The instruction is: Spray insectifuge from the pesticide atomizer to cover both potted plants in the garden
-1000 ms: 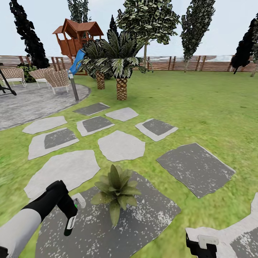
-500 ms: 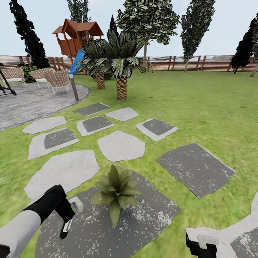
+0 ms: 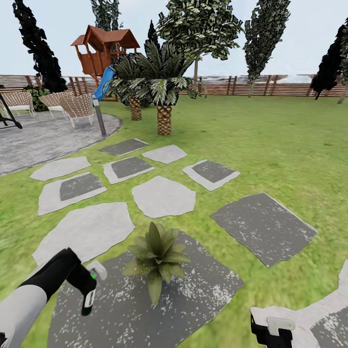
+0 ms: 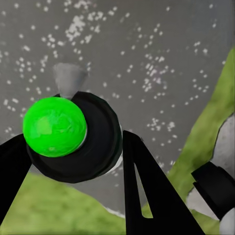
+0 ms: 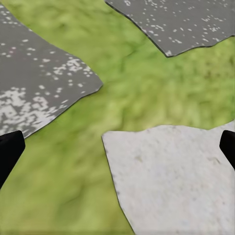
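1 left gripper clamps pesticide atomizer, lower left of frame, long axis near vertical, nozzle toward potted plant. Right gripper spread wide, holding nothing.

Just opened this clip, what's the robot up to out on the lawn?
The left gripper is shut on the pesticide atomizer, a dark bottle with a green cap, held low over a dark stepping stone just beside one potted plant. A short pale spray is visible. The right gripper hangs open near the grass and a pale stone, holding nothing.
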Motion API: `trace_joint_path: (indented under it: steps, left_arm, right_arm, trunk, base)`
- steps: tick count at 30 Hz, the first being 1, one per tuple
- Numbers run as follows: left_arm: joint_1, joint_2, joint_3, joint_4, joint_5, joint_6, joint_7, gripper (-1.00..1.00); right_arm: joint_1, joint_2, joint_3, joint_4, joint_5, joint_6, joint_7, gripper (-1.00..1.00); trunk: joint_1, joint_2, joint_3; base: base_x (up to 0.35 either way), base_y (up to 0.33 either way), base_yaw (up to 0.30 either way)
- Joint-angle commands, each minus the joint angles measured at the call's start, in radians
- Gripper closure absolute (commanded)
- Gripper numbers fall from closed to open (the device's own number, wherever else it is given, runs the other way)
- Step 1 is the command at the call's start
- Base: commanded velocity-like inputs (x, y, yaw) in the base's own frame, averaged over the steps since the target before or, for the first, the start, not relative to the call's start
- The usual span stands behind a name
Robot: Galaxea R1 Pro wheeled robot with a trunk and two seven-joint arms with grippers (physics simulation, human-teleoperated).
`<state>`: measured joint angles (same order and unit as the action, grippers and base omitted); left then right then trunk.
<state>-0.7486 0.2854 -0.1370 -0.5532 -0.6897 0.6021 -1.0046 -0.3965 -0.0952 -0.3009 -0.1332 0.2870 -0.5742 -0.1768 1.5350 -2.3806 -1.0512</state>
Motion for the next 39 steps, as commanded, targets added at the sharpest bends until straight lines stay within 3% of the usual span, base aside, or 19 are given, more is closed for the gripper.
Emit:
trace_joint_path:
  steps: [1, 17, 23, 29, 33, 39]
  left_arm:
    - [-0.001, -0.002, 0.0, 0.001, -0.001, 0.002, -0.003, 1.0]
    - [-0.009, -0.045, -0.006, -0.018, -0.007, 0.014, -0.003, 1.0]
    - [0.0, -0.036, -0.029, 0.002, -0.051, 0.007, 0.002, 1.0]
    - [0.002, -0.021, -0.028, 0.089, -0.06, -0.001, 0.005, 1.0]
    - [0.002, -0.017, -0.027, 0.095, -0.062, -0.001, 0.007, 1.0]
    - [0.002, -0.031, -0.022, 0.086, -0.053, 0.005, 0.108, 1.0]
  right_arm:
    - [-0.001, 0.0, -0.004, 0.001, 0.011, -0.002, -0.006, -1.0]
    - [-0.001, 0.0, -0.004, 0.001, 0.01, -0.003, -0.007, -1.0]
    - [-0.001, 0.0, -0.004, 0.001, 0.011, -0.002, -0.007, -1.0]
    - [-0.001, 0.0, -0.004, 0.001, 0.011, -0.003, -0.007, -1.0]
    - [-0.001, 0.0, -0.004, 0.001, 0.011, -0.003, -0.007, -1.0]
    - [-0.001, 0.0, -0.004, 0.001, 0.011, -0.003, -0.007, -1.0]
  trunk:
    - [0.0, 0.0, -0.001]
    - [0.0, 0.0, -0.001]
    - [0.0, 0.0, -0.001]
    - [0.0, 0.0, -0.001]
    - [0.0, 0.0, -0.001]
    - [0.0, 0.0, -0.001]
  base:
    - [0.0, 0.0, 0.0]
    - [0.076, 0.076, -0.115]
    - [0.0, 0.0, -0.002]
    - [0.0, 0.0, 0.0]
    - [0.0, 0.087, 0.0]
    - [0.0, 0.044, 0.0]
